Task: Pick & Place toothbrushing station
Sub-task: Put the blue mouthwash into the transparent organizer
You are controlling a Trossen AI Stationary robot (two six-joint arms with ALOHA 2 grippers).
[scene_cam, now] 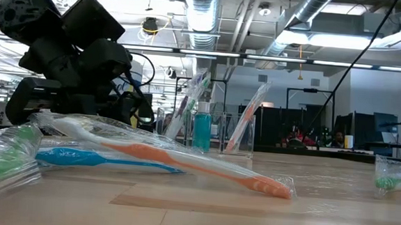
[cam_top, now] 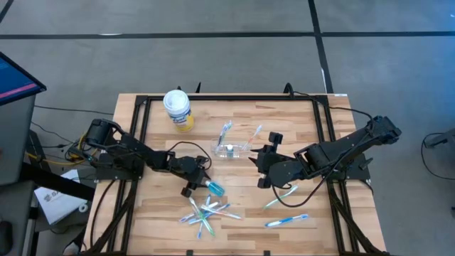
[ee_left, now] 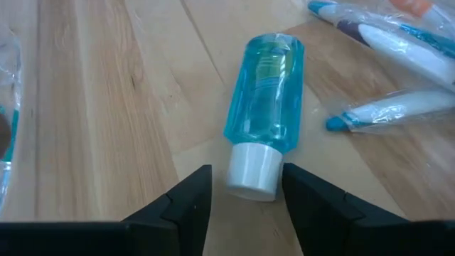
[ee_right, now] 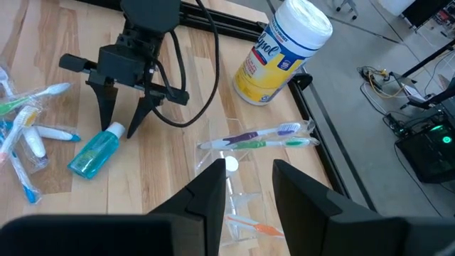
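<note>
Between the left claw's (ee_left: 242,195) two spread fingers sits the white cap of a blue bottle (ee_left: 265,92), lying flat on the table (cam_top: 156,213) with its body stretching straight ahead of the claw. The fingers stand open on either side of the cap and do not look to be touching it yet. To do this pick well, I would say the claw ought to push a little farther forward before it squeezes, so the pads close on the cap or neck squarely rather than on the rounded end, which could squirt out; a slow close would keep the bottle from rolling.

Just beyond the bottle, ahead and to one side of that claw, lie wrapped brushes (ee_left: 398,110), close enough to be nudged on the lift. The right claw (ee_right: 245,185) hangs open and empty above the clear cup (cam_top: 233,150), where a few brushes (ee_right: 259,136) already lean or lie across its rim. A white tub (cam_top: 178,109) stands well off behind it.

From where I stand, the cup's edges are hard to trace, being clear against pale wood, so I cannot say whether those brushes stand inside it or only rest across it. The pile of brushes (cam_top: 206,212) near the left claw is too tangled to count, and no toothpaste tube can be told apart in it.
</note>
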